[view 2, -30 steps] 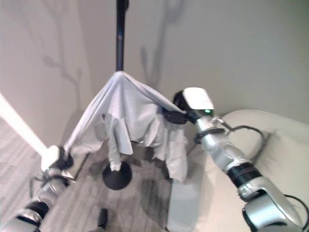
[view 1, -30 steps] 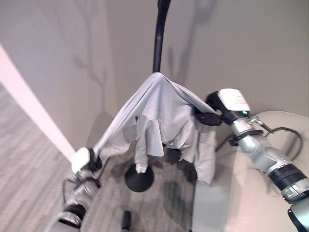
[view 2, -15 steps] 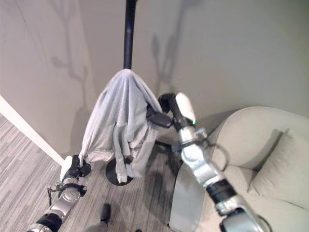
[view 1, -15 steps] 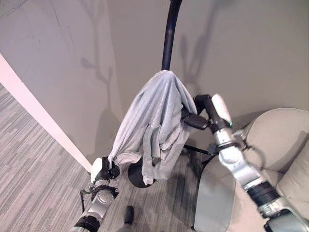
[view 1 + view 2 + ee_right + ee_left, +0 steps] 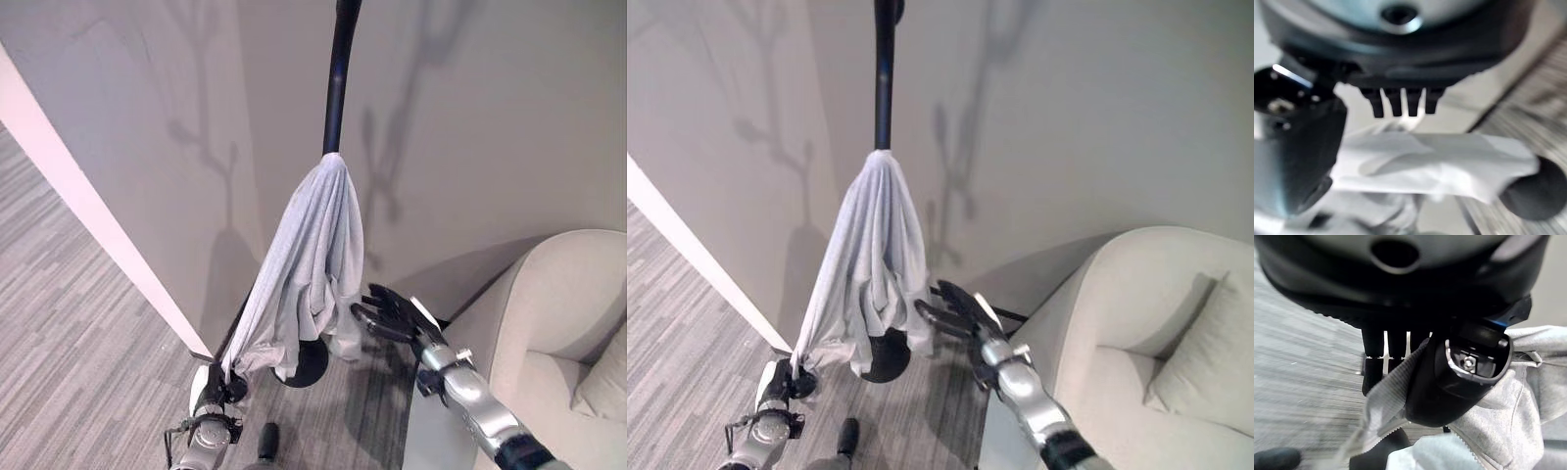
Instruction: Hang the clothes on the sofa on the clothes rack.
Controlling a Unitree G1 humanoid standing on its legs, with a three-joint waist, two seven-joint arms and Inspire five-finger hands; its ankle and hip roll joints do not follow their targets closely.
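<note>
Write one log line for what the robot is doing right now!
light grey cloth garment: draped on tall black pole clothes rack | left hand: pinching garment's lower edge | right hand: open beside garment, holding nothing

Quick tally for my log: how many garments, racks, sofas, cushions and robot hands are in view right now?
Grey garment: 1
Black clothes rack: 1
Beige sofa: 1
Cushion: 1
Robot hands: 2, left hand pinching the garment's hem, right hand open beside it
Total: 6

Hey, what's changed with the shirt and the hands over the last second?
The right hand let go of the grey garment and dropped away, open. The garment, earlier spread wide, now hangs narrow from the rack. The left hand still grips its lower hem. The camera shifted too.
</note>
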